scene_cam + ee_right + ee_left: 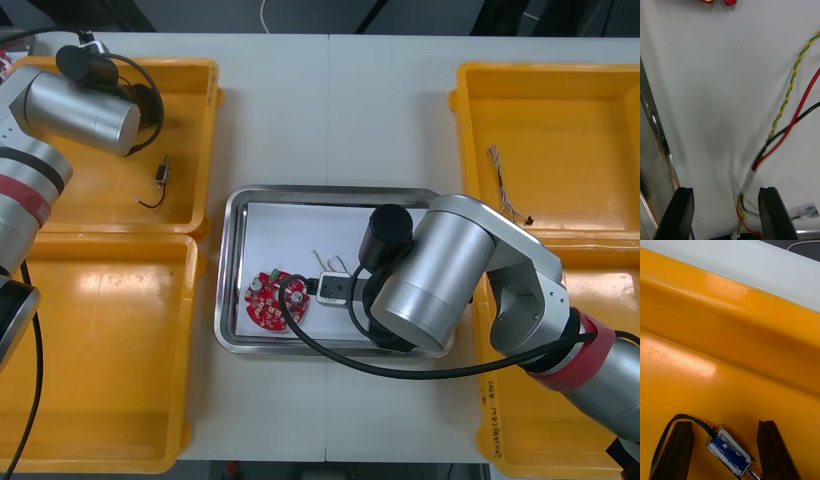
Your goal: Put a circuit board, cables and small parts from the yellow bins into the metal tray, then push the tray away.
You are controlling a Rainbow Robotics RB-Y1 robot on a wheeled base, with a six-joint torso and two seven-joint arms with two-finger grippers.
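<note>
The right arm point(440, 275) is extended over the near right part of the metal tray point(229, 270), with its wrist bent steeply down. The right gripper point(726, 191) is held low over the tray's floor, its 2 black fingers point(683, 210) spread apart. The left arm point(80, 105) is held well to the tray's far left. The left gripper point(724, 423) is pointed down, its 2 fingers also parted.

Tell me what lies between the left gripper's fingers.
In the left wrist view, a small metal part with a blue body and a black cable lies in the yellow bin between the fingers of the open left gripper.
</note>
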